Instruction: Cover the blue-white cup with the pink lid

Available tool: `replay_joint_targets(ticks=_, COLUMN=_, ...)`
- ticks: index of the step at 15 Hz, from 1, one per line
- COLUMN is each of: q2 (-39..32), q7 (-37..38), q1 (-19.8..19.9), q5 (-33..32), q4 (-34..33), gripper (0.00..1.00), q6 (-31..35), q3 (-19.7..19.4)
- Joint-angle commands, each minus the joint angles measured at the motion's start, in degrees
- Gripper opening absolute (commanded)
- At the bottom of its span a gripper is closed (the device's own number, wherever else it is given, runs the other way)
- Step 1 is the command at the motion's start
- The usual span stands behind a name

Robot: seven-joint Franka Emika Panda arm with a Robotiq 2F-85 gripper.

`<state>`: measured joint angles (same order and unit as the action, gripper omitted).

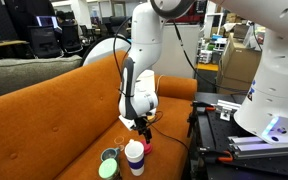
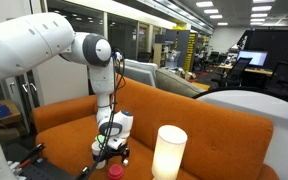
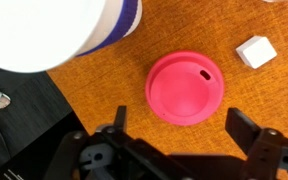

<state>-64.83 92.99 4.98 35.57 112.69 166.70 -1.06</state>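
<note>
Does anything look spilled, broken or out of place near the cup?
Nothing looks spilled or damaged. The pink lid lies flat on the orange couch, beside the blue-white cup, not on it. A small white block lies loose nearby.

- The lid (image 3: 185, 87) lies flat on the orange couch (image 3: 104, 95) with bare cloth all round its rim. The jaws stand wide, one past each side of it, and the gap between them is open.
- The cup (image 3: 59, 25) stands just beside the lid, with a narrow bare strip between them. It is the nearest obstacle.
- A small white block (image 3: 255, 50) lies near the lid's opposite side, apart from it.
- In an exterior view a green container (image 1: 109, 158) crowds the cup's far side.
- The couch edge runs close behind the cup, with a dark drop beyond.
</note>
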Motion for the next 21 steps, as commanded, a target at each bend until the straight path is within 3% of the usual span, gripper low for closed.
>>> replay_joint_targets(ticks=1, q2=-4.98, q7=2.48, q1=-0.07, q5=0.85, q4=-5.86, gripper=1.0, q6=-0.76, q3=-0.43)
replay_joint_targets(ticks=10, q2=-11.61, q7=8.17, q1=-2.41, q5=-0.28, q4=-13.05, gripper=1.0, q6=-0.69, q3=-2.56)
replay_joint_targets(ticks=21, q2=-12.8, q7=9.01, q1=-3.03, q5=-0.66, q4=-14.18, gripper=1.0, q6=-0.89, q3=-2.82)
